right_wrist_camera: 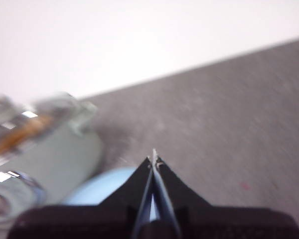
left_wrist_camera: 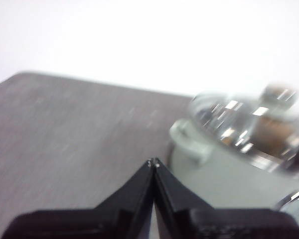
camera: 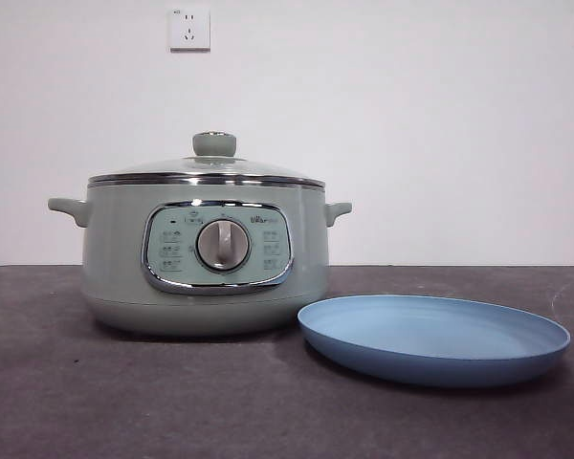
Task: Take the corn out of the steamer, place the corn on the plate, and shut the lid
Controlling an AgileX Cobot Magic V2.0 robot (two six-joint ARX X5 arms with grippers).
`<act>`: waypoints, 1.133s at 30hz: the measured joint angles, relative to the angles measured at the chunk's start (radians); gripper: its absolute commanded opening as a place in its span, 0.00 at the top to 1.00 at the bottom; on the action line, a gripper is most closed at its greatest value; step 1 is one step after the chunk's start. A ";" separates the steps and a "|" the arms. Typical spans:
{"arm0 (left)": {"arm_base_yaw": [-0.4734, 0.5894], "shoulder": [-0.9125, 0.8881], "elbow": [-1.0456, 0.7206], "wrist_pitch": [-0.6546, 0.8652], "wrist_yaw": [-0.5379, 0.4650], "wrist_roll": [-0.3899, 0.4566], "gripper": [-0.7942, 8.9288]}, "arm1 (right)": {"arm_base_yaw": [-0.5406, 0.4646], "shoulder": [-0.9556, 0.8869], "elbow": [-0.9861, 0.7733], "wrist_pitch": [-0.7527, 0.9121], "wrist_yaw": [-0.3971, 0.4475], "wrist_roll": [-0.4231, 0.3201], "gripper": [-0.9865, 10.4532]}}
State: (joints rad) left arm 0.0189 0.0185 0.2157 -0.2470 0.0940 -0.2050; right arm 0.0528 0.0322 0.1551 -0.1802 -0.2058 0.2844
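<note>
Plainly, nothing is started: front view shows the steamer (camera: 206, 253) standing toward the counter's left half with the lid (camera: 207, 172) seated on its rim, knob up. The plate (camera: 434, 337) lies bare just beside the pot's right flank, nearer the front edge. No arm enters this view. The corn is not visible from here, hidden by the pot wall.

Left wrist view, blurred: the left gripper (left_wrist_camera: 154, 162) hangs over the counter left of the steamer (left_wrist_camera: 224, 174), jaws pressed together, holding nothing. Through the glass lid (left_wrist_camera: 249, 127) an orange-brown patch shows, likely the corn (left_wrist_camera: 271, 133), inside the pot.

Right wrist view, also blurred: the right gripper (right_wrist_camera: 154, 158) is closed and empty, above the plate (right_wrist_camera: 104, 186), with open counter beyond toward the right edge. The steamer (right_wrist_camera: 55, 154) sits near.

Judgement on handling: the lid is glass, rigid, probably weighty and breakable; the knob is the one sensible grip. The corn looks firm, round, liable to roll; pinch it across the middle. Room is ample at the left side and right edge for parking the lid.
</note>
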 measured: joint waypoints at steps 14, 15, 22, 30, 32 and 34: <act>0.000 0.319 0.421 -0.182 0.292 0.013 0.93 | 0.000 0.462 0.489 -0.203 -0.360 -0.057 0.92; 0.000 0.344 0.446 -0.196 0.321 0.018 0.93 | 0.000 0.496 0.528 -0.233 -0.389 -0.074 0.92; 0.000 0.510 0.626 -0.304 0.558 0.056 0.93 | 0.005 0.719 0.815 -0.501 -0.573 -0.257 0.92; 0.000 0.589 0.740 -0.458 0.669 0.109 0.93 | 0.042 0.846 0.984 -0.766 -0.610 -0.429 0.92; 0.000 0.590 0.747 -0.486 0.669 0.119 0.93 | 0.045 0.853 0.984 -0.777 -0.603 -0.443 0.92; 0.000 0.590 0.747 -0.496 0.669 0.127 0.92 | 0.045 0.855 0.984 -0.777 -0.603 -0.451 0.91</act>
State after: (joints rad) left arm 0.0189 0.6086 0.9630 -0.7425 0.7628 -0.0780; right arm 0.0982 0.8867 1.1393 -0.9569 -0.8085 -0.1665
